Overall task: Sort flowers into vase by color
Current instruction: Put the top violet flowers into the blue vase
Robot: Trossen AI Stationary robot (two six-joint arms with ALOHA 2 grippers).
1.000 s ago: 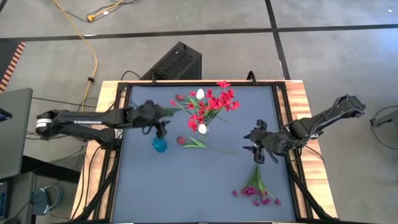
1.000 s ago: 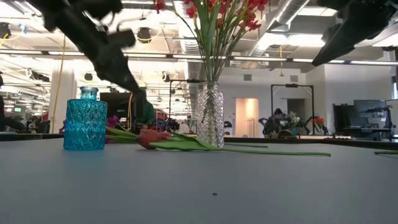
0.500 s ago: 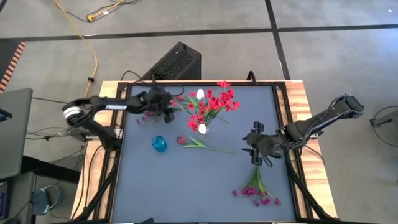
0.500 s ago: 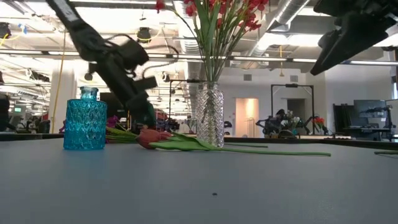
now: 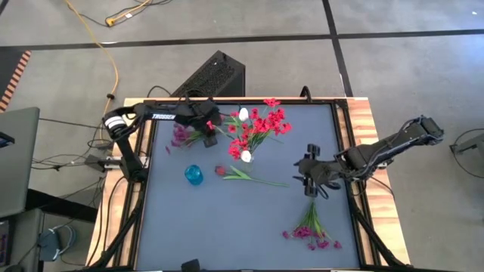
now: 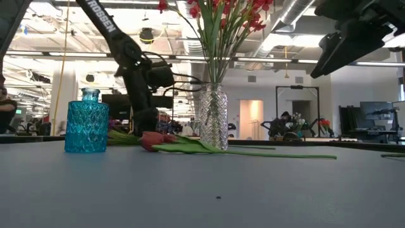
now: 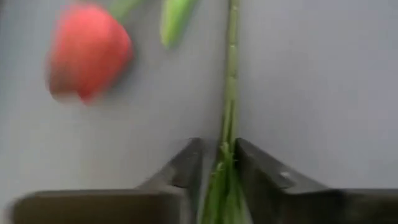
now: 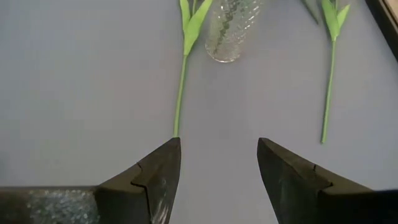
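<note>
left hand (image 7: 219, 163) clenched on purple sprig (image 5: 181, 136) stem at desk (image 5: 227, 219) back-left, beside tulip (image 7: 87, 50); right hand (image 8: 217, 163) released, hovering right of clear vase (image 8: 231, 28)

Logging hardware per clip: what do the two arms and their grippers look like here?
Both arms are dark, slim and jointed. The left arm has a white band near its elbow, white lettering along one link and thin black cables. The left gripper and right gripper have dark, wedge-shaped fingers.
</note>
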